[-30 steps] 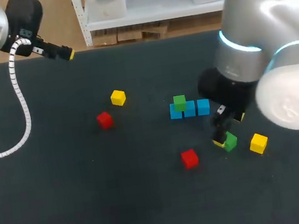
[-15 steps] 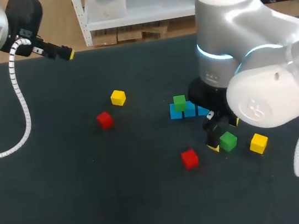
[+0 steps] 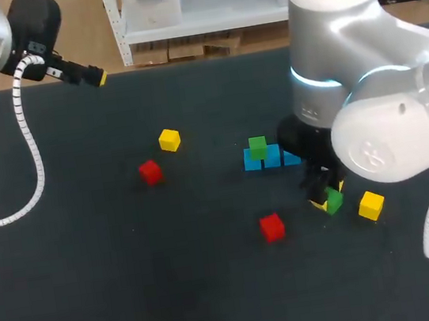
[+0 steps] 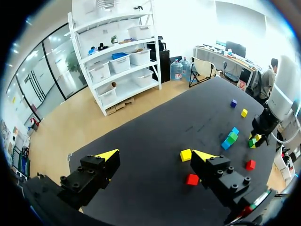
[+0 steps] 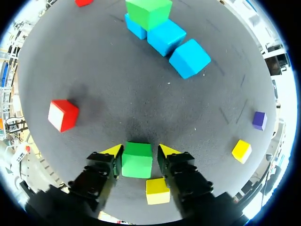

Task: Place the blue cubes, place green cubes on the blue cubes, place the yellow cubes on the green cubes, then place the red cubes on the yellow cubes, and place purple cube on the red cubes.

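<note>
Three blue cubes (image 3: pixel 271 156) lie in a row, with a green cube (image 3: pixel 257 147) on the left one. My right gripper (image 5: pixel 140 150) is down at the table, shut on a second green cube (image 5: pixel 137 159), a finger on each side. That cube (image 3: pixel 334 200) shows just below the right gripper (image 3: pixel 323 193) in the head view. A yellow cube (image 5: pixel 157 190) lies just to the right of it, clear of the arm in the head view. Loose on the table are yellow cubes (image 3: pixel 371 205) (image 3: pixel 169 140), red cubes (image 3: pixel 272 227) (image 3: pixel 150 171) and a purple cube (image 5: pixel 259 120). My left gripper (image 4: pixel 157 155) hangs open and empty over the far left corner.
The dark table (image 3: pixel 97 289) has bare room across its front and left. My right arm's large body (image 3: pixel 367 107) covers the table's back right in the head view and hides the purple cube there.
The right gripper's fingers have come together onto the green cube, and the right arm has shifted slightly to the right. The left arm has not moved.
</note>
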Robot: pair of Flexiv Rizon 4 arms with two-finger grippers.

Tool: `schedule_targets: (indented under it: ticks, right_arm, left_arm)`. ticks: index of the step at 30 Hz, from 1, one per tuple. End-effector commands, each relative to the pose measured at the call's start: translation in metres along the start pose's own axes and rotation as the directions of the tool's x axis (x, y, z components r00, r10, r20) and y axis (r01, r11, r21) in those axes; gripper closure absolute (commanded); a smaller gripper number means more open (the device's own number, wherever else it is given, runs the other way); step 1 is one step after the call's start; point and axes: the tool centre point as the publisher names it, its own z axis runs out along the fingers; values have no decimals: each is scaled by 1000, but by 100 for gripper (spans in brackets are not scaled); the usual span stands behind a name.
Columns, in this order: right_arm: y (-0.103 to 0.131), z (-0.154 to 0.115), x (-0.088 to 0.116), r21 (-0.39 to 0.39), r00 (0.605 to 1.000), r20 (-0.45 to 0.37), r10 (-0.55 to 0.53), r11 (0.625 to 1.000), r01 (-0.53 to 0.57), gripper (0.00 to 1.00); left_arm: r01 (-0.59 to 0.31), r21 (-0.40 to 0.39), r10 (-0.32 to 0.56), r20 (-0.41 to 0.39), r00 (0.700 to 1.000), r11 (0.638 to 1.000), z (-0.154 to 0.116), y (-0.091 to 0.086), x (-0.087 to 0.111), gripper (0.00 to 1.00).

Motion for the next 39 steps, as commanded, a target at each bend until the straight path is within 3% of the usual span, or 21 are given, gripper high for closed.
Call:
schedule_targets:
  ticks: [1,9,14,26,30,39]
  right_arm:
    - [0,-1,1,6,1000,3,1,1000,-1,100]
    - [-4,-18,9,-15,998,54,-44,999,45,100]
    - [-12,-47,20,-56,980,116,-164,984,171,100]
    - [-16,-94,13,44,874,23,-486,874,484,100]
    - [-20,-99,5,78,847,1,-532,844,531,100]
    - [-24,-102,-2,70,865,-7,-502,863,501,100]
  left_arm:
    - [-1,4,1,4,1000,1000,0,1,1,0]
    - [-1,4,1,4,1000,1000,0,1,1,0]
    - [-1,4,1,4,1000,1000,0,1,1,0]
    - [-1,4,1,4,1000,1000,0,1,1,0]
    - [-1,4,1,4,1000,1000,0,1,1,0]
    - [-1,4,1,4,1000,1000,0,1,1,0]
